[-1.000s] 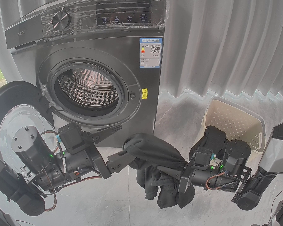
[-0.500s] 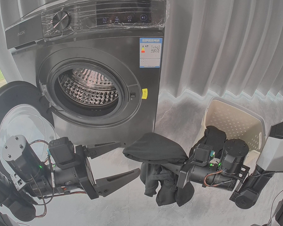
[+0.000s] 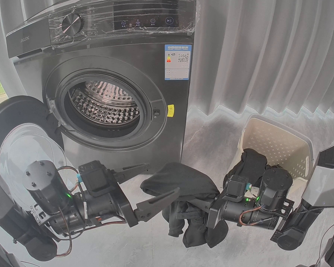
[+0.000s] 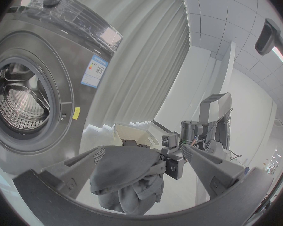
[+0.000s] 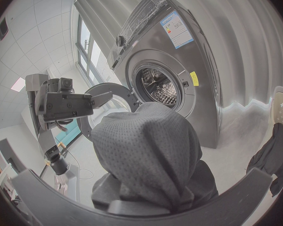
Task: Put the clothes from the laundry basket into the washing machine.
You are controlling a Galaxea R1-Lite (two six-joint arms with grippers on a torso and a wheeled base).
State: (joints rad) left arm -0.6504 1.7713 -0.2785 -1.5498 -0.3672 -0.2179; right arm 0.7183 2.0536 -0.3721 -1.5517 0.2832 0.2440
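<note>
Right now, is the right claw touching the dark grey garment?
Touching. In the head view the dark grey garment hangs bunched from the right claw, which grips it.

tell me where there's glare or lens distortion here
head view: glare on the plastic wrap over the washing machine panel, curtain backlit; left wrist view: fisheye, dark corners, curtain folds bowed; right wrist view: same fisheye, machine leaning

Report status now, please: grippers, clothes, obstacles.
Left gripper open, by dark garment. Right gripper shut on it, before washing machine. Door open, no obstacle at drum.

Matt cloth garment [image 3: 183, 180], metal drum [image 3: 104, 106]
</note>
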